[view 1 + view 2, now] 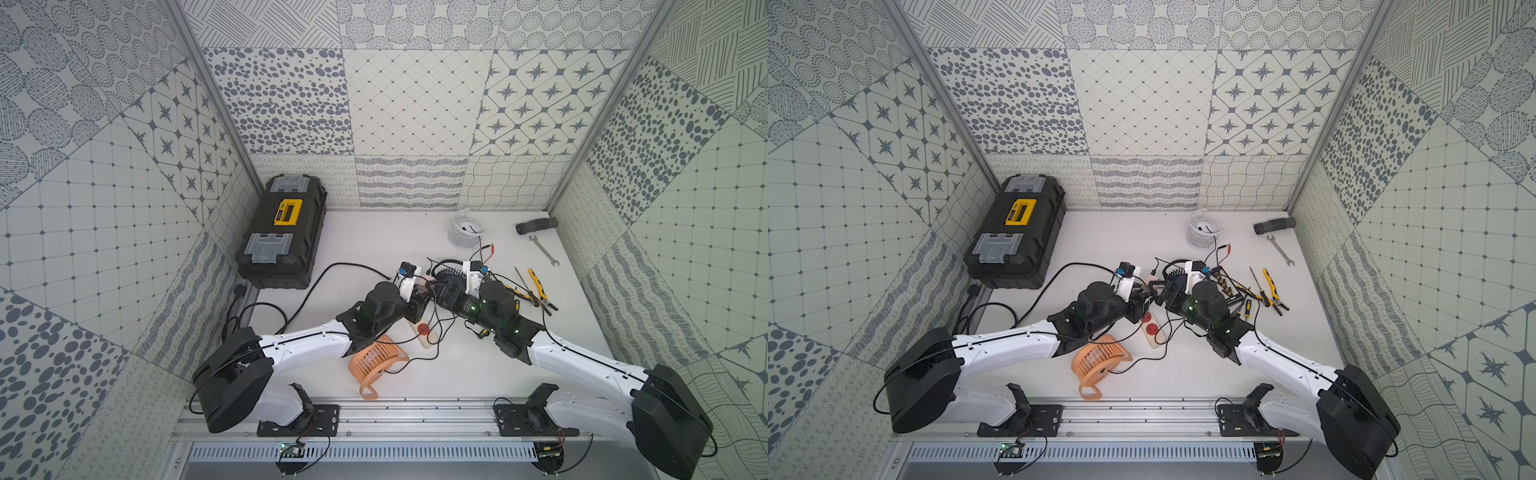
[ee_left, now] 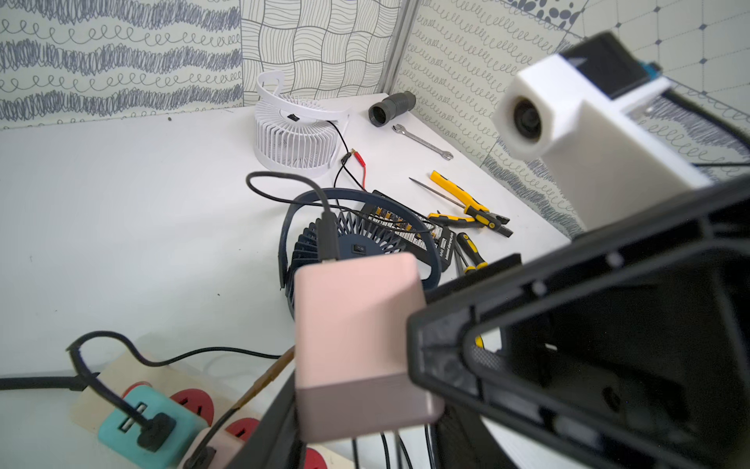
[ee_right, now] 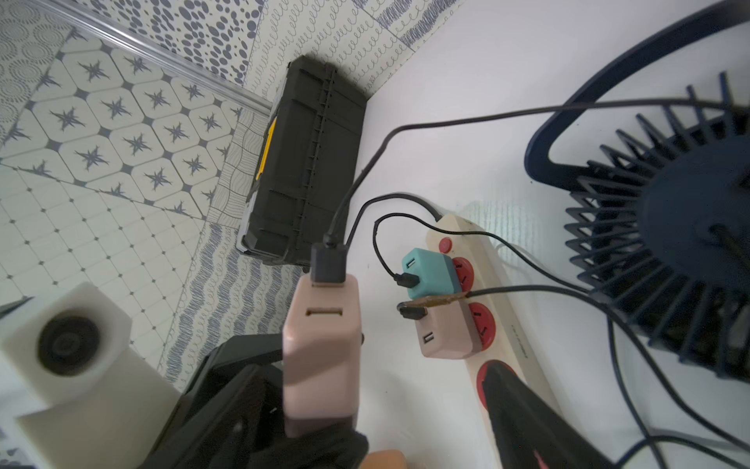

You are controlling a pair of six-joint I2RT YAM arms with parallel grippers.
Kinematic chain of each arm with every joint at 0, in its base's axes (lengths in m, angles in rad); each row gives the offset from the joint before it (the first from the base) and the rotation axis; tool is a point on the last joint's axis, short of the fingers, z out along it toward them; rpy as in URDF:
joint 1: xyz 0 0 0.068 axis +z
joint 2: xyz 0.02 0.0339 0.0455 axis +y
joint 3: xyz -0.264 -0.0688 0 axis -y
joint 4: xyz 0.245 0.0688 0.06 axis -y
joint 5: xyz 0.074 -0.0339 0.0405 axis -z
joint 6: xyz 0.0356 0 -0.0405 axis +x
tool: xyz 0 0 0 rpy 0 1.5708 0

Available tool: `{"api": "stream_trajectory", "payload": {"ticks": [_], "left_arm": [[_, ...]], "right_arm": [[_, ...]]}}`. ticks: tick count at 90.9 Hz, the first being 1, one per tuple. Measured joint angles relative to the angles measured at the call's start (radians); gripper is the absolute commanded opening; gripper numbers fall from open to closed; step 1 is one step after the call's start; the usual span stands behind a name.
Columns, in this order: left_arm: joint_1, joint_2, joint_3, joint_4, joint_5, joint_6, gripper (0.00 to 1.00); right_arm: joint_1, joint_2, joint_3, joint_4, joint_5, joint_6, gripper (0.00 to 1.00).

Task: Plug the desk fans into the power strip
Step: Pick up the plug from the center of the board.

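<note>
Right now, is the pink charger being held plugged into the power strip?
Out. The pink charger sits in the left fingers, clear of the power strip.

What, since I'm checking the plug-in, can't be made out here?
- Strip: both top views, mostly under the left arm; cut off by the left wrist view's edge.
- Adapter prongs: neither wrist view shows them; the left pincer covers that end.
- Third socket: right wrist view, half behind a black finger.
</note>
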Motion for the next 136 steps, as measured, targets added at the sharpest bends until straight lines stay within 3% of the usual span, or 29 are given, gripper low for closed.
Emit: {"api": "stream_trajectory", "payload": {"ticks": [25,51,89,136], "left_arm": [[0.0,-0.053,-0.002,-0.082,0.07,0.118,0.21],[0.0,-0.097,0.017,-0.198,0.188,0.28,0.21],[-0.029,-0.133,0.038,-0.311,0.317,0.46,0.21],[-0.039,-0.148,0.038,-0.335,0.345,0.511,0.21]], "right_arm": [[-0.207,-0.074,0.088,-0.269,-0.333,-0.115,0.95],[-0.225,-0.061,0.203,-0.517,-0.602,-0.245,0.84],[-0.268,0.022,0.242,-0.595,-0.796,-0.286,0.66],[-0.269,0.047,0.224,-0.599,-0.934,-0.298,0.51]]}}
